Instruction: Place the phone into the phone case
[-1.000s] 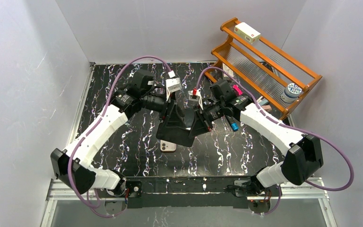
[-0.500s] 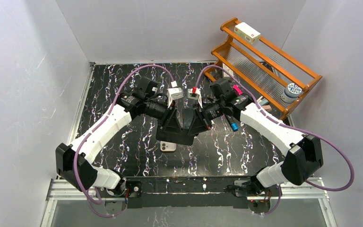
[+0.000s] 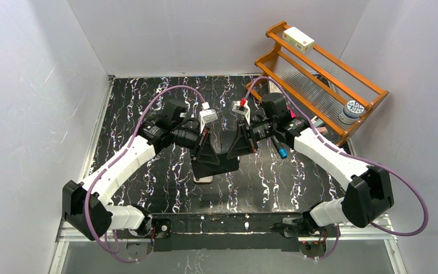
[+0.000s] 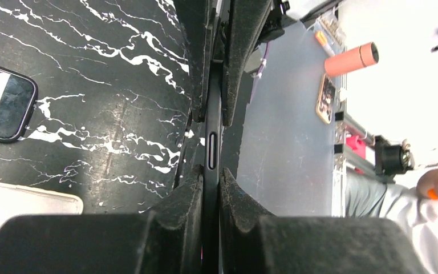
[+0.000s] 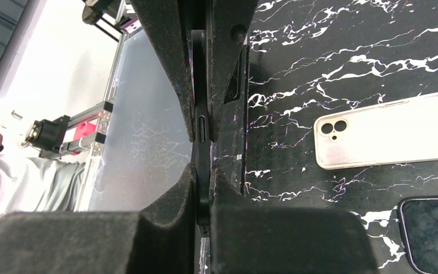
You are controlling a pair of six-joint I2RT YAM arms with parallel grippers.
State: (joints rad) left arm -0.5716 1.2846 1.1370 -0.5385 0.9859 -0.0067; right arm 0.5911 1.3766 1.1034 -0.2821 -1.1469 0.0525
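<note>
A thin black slab with a side button slot, which looks like the phone case (image 3: 219, 164), hangs edge-on above the table. My left gripper (image 3: 209, 153) (image 4: 211, 171) is shut on one end of it. My right gripper (image 3: 235, 149) (image 5: 202, 169) is shut on the other end. The black case edge (image 4: 211, 114) (image 5: 200, 130) runs straight between each pair of jaws. Below lies a dark-screened phone (image 4: 1, 100) (image 5: 433, 234), face up. Beside it is a white phone-shaped piece (image 5: 388, 130) (image 4: 23, 201) (image 3: 203, 179) with two camera lenses, back up.
An orange wooden rack (image 3: 319, 74) stands at the back right with a white box (image 3: 298, 39) on top and a jar (image 3: 351, 111) at its end. A blue-tipped pen (image 3: 283, 152) lies by the right arm. Grey walls close in both sides.
My left gripper has closed on the black case that the right gripper was holding. Both wrists have shifted slightly, and the case now covers most of the white piece in the top view.
</note>
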